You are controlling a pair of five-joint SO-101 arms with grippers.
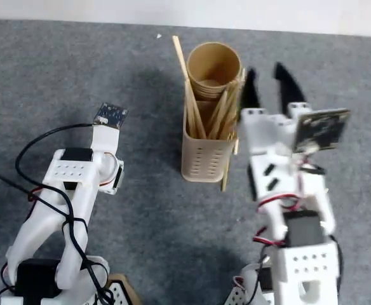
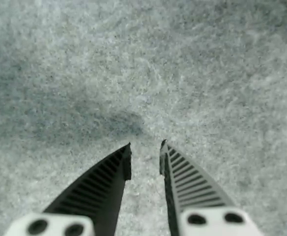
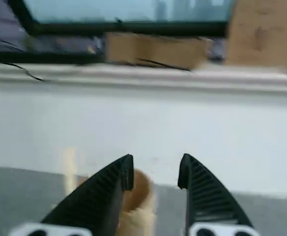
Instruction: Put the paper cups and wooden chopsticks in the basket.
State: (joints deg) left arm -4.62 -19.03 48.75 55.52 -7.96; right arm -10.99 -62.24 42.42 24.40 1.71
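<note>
Already the paper cups sit stacked in the basket, with the wooden chopsticks standing steeply on end beside them, one stick seemingly leaning outside the basket's wall toward the right gripper. That gripper, just beside the basket, is nearer, parted partway and empty. The left gripper, well apart from the basket, hangs slightly open, holding nothing.
</note>
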